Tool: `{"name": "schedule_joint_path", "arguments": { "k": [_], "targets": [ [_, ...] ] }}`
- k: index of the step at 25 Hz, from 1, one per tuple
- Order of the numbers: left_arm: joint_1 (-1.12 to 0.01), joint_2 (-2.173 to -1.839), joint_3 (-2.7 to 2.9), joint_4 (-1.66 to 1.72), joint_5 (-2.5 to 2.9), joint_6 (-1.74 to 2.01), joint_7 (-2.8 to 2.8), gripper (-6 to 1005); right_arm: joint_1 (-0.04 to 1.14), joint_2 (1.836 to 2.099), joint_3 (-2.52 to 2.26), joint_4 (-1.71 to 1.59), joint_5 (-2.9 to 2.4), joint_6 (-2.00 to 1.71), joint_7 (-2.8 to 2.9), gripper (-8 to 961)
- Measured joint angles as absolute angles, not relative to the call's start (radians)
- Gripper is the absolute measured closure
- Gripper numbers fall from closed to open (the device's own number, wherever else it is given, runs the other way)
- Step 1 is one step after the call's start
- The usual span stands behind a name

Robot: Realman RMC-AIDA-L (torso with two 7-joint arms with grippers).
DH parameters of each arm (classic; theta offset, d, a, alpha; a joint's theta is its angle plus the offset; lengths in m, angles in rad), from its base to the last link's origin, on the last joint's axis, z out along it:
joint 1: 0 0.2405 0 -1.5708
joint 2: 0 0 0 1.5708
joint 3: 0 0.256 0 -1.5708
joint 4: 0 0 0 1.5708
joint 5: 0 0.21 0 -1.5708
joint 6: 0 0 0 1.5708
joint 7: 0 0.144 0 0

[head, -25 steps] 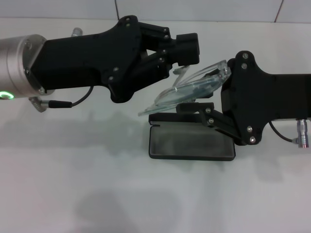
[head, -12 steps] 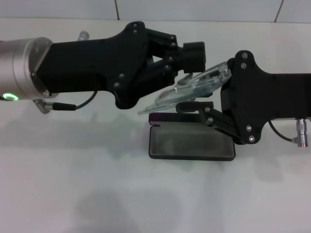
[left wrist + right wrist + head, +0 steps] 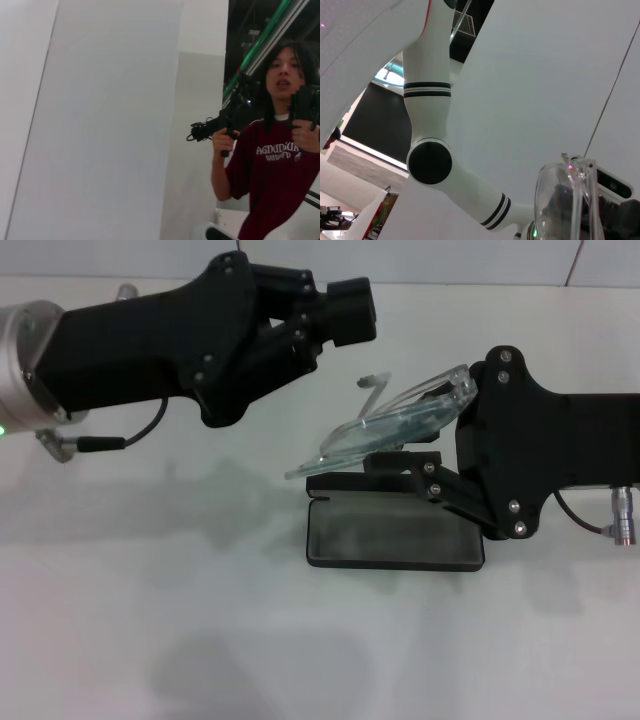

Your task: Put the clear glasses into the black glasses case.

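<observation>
Robotics lab: teleoperator (image 3: 272, 165), white table (image 3: 200, 620)

glossy clear plastic glasses (image 3: 385, 425), matt black case (image 3: 395, 537).

Count: 1 glasses (image 3: 385, 425), clear. 1 case (image 3: 394, 537), black, lid open. 2 tools: left tool (image 3: 345, 315), right tool (image 3: 425, 455). 1 counter (image 3: 200, 620), white. 1 person (image 3: 277, 165) in the left wrist view.

Maroon shirt (image 3: 277, 175) — white lettering, unreadable.
</observation>
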State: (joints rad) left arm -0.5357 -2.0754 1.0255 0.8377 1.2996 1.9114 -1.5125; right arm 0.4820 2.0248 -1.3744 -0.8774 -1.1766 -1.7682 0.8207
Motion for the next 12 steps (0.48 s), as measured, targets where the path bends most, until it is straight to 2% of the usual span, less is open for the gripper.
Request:
{"name": "schedule_joint_path", "arguments": {
  "k": [12],
  "targets": [
    [-0.543, -2.083, 1.098, 0.837, 1.301, 1.912, -1.517, 927, 0.480, 2.026, -1.374, -0.876, -1.175, -1.770, 0.821, 875]
  ]
}}
